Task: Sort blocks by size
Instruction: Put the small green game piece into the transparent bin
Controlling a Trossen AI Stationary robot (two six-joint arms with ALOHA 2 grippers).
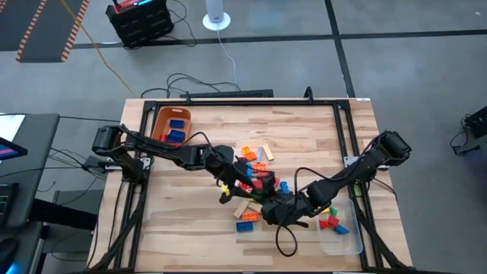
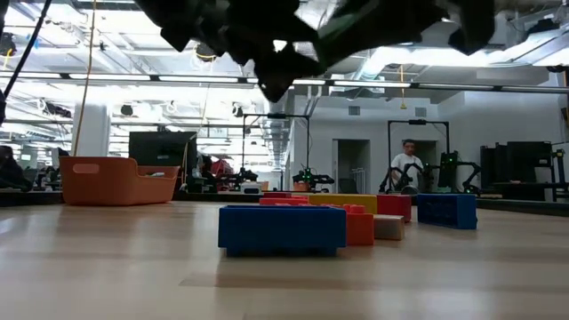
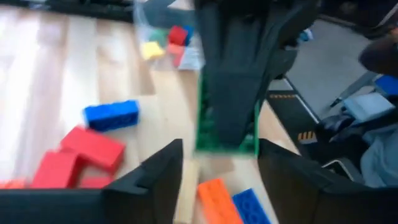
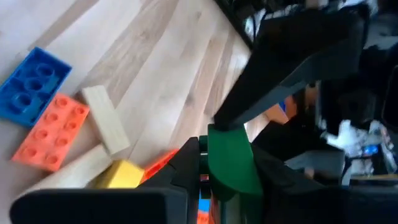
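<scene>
Both arms reaching inward over mid-table, left end effector [image 1: 226, 185] fingers parted, right end effector [image 1: 272, 210] fingers clamped

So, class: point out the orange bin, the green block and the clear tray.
Orange bin [image 1: 160, 122], high view, its rim.
Green block [image 4: 231, 163], right wrist view, its flat face.
Clear tray [image 1: 351, 245], high view, its bare corner.

A pale wooden table [image 1: 304, 137] was seen bearing scattered blocks [image 1: 257, 156], an orange bin [image 1: 160, 119] and a clear tray [image 1: 344, 237].

No legible text, label, brand, number or sign anywhere in view.
</scene>
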